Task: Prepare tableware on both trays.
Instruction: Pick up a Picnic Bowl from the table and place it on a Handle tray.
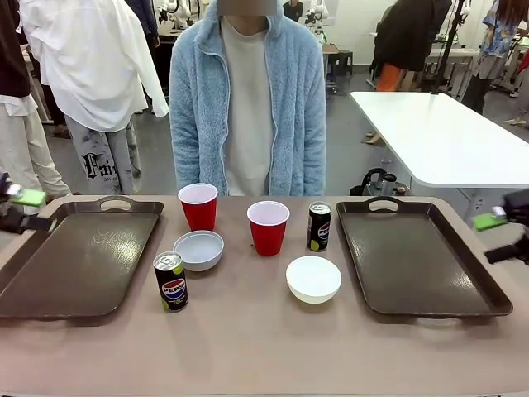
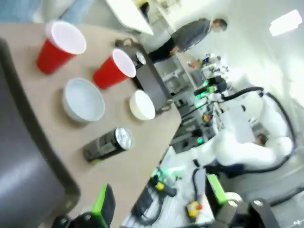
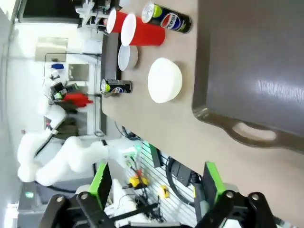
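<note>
- The left tray (image 1: 74,265) and the right tray (image 1: 421,256) lie at the table's (image 1: 248,347) ends.
- Between them, the left cup (image 1: 198,207) stands behind the grey bowl (image 1: 198,250) and the left can (image 1: 171,281).
- The right cup (image 1: 268,227) and the right can (image 1: 319,227) stand behind the white bowl (image 1: 313,278).
- A person (image 1: 248,99) in blue fleece stands opposite.

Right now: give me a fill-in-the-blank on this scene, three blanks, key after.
The grey bowl sits on the ___, not on a tray.
The can nearest the left tray stands ___.
The left gripper and right gripper have jaws ___.
Missing: table; upright; open.
</note>
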Controlling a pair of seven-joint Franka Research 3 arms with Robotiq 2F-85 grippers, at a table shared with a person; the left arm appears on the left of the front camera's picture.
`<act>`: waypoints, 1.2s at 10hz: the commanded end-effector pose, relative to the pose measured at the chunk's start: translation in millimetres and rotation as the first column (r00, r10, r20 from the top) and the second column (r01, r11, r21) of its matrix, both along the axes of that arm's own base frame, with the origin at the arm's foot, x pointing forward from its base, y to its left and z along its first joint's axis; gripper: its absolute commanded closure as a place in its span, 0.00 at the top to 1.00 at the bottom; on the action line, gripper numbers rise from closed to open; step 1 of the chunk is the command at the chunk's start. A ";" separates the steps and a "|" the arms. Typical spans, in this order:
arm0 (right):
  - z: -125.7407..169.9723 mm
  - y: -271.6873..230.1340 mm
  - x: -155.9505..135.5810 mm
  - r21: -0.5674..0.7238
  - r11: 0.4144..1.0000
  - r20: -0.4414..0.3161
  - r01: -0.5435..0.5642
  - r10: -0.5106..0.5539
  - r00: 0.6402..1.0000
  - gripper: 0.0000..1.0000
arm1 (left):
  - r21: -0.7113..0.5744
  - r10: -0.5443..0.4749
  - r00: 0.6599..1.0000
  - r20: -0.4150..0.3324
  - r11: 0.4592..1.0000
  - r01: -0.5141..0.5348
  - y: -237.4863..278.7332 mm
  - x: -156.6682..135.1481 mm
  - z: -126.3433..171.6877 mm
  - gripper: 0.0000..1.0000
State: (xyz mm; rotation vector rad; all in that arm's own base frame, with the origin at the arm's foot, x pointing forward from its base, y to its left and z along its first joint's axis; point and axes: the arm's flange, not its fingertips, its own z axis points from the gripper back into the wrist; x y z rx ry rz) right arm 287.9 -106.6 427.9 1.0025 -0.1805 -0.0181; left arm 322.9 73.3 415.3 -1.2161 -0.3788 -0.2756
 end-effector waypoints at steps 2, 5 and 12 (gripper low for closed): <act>-12.7 -33.0 -37.1 0.099 0.994 0.026 0.036 -0.038 0.999 1.00 | -0.051 0.117 0.992 -0.040 0.992 -0.119 56.4 -31.3 -26.9 1.00; -3.1 -37.0 -61.5 0.067 0.998 0.037 0.008 -0.010 0.999 1.00 | 0.036 0.155 0.988 -0.028 0.987 -0.154 84.8 -54.0 -12.6 1.00; 9.4 -46.4 -60.7 0.019 0.999 0.034 0.036 -0.036 0.999 1.00 | 0.127 0.146 0.989 -0.018 0.982 -0.143 89.5 -58.3 0.3 1.00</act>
